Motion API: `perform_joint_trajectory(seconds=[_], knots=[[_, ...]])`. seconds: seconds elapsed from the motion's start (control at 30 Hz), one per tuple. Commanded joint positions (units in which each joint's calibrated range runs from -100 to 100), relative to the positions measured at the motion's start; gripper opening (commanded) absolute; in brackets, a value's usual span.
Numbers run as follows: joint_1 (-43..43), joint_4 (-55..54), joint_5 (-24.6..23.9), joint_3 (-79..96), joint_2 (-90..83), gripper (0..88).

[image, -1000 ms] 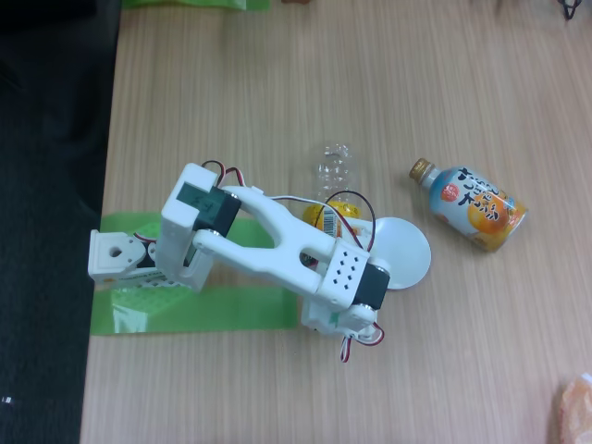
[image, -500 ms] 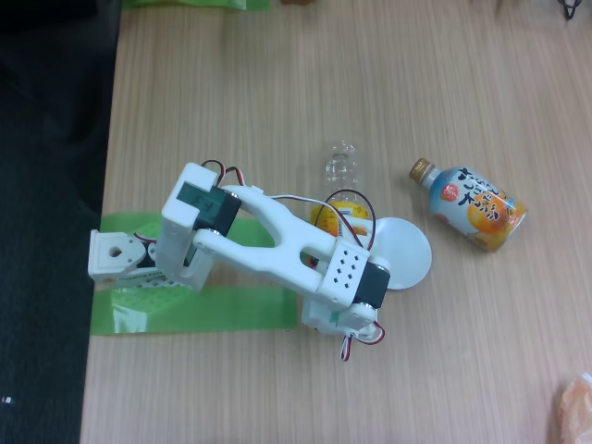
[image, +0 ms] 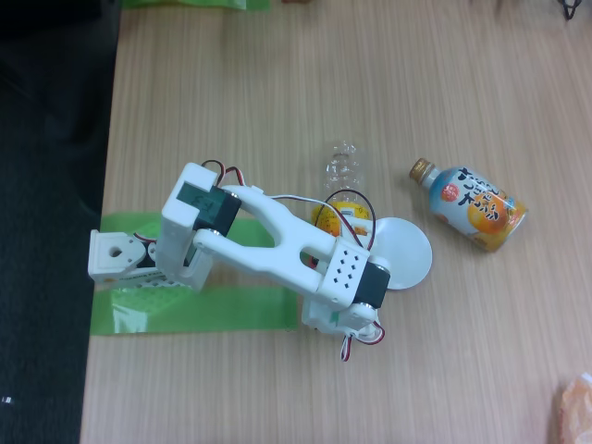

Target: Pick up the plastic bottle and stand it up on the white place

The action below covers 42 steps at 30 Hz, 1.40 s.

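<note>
The plastic bottle (image: 340, 180) lies partly under the arm (image: 296, 245), at ten o'clock from the white place (image: 407, 254), not yet standing there. The gripper's jaws are hidden, so whether they are clamped cannot be told; placement remains.

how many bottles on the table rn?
2. A clear plastic bottle with a yellow-orange label lies partly under the white arm, beside the round white disc. An opaque light-blue and orange bottle with a gold cap lies right of both. The arm may hide more.
</note>
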Motion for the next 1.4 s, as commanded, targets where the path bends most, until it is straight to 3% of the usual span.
perform_joint_trajectory(seconds=[0.0,1.37], knots=[[-0.39,1.68,0.17,-1.97,-0.99,32.9],[-1.95,11.55,-0.31,-7.49,-0.91,32.8]])
